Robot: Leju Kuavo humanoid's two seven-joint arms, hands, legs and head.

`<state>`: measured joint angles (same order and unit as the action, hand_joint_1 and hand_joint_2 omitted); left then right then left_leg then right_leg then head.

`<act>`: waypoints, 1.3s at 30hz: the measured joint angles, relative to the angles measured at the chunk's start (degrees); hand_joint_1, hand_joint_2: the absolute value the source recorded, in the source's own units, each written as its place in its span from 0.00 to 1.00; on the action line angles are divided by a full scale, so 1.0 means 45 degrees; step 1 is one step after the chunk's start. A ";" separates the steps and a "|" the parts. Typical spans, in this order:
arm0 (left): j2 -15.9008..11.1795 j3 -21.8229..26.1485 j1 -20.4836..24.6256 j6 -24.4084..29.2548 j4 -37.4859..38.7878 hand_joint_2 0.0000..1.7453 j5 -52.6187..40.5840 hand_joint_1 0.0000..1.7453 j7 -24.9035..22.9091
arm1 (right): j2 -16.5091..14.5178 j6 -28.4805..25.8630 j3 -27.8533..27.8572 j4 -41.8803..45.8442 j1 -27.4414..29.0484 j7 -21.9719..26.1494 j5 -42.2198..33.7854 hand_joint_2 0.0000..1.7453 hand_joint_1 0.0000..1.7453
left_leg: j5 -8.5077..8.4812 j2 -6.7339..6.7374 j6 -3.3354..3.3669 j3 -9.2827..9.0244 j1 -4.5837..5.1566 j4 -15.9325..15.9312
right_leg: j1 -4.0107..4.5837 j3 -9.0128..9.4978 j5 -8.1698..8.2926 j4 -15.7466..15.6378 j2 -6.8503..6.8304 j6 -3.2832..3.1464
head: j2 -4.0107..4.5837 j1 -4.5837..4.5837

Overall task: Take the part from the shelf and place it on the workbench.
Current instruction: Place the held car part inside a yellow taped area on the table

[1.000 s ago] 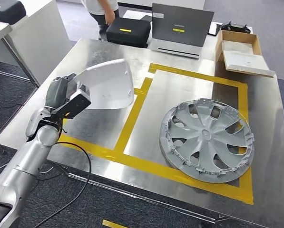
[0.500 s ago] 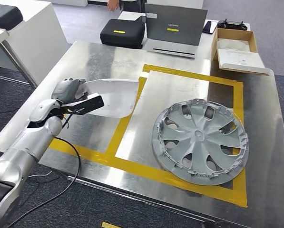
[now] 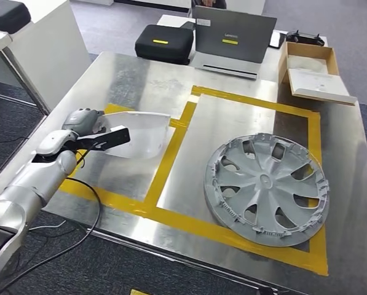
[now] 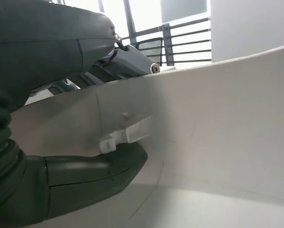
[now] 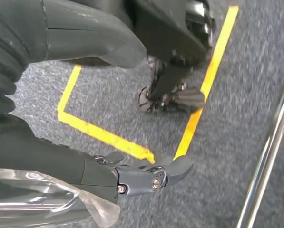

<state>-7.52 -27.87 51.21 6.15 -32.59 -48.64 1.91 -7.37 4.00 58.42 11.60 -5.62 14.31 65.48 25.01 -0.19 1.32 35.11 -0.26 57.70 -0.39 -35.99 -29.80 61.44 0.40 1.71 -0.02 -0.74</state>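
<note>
Left hand (image 3: 86, 126) grips one edge of the white part (image 3: 142, 132), thumb (image 4: 97, 168) beneath and fingers (image 4: 127, 59) above. The part lies low over the metal workbench (image 3: 125, 80), inside the smaller yellow-tape box (image 3: 169, 153) left of the grey hubcap (image 3: 267, 181); contact with the surface cannot be told. Right hand (image 5: 97, 142) hangs above taped carpet (image 5: 219, 142), fingers apart, holding nothing. A laptop (image 3: 232, 38) stands beyond the hubcap.

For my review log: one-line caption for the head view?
Left hand holds white part low over the workbench, beside the hubcap.
</note>
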 joint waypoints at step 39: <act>0.0778 0.3271 -0.3213 0.2874 -0.4242 0.00 0.6994 0.00 0.4151 | -0.0005 -0.0289 -0.0001 -0.0009 0.0213 0.0121 -0.0058 0.00 0.00 | 0.0001 0.0004 -0.0024 -0.0057 -0.0017 0.0103 | -0.0037 0.0214 0.0323 -0.0112 -0.0004 0.0049 | 0.0000 -0.0047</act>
<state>-4.02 -13.15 36.76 19.09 -51.68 -17.17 20.59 -7.39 2.70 58.42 11.56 -4.66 14.86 65.22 25.01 -0.17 1.21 34.85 -0.34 58.16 -0.56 -35.03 -28.35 60.94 0.38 1.93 -0.02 -0.96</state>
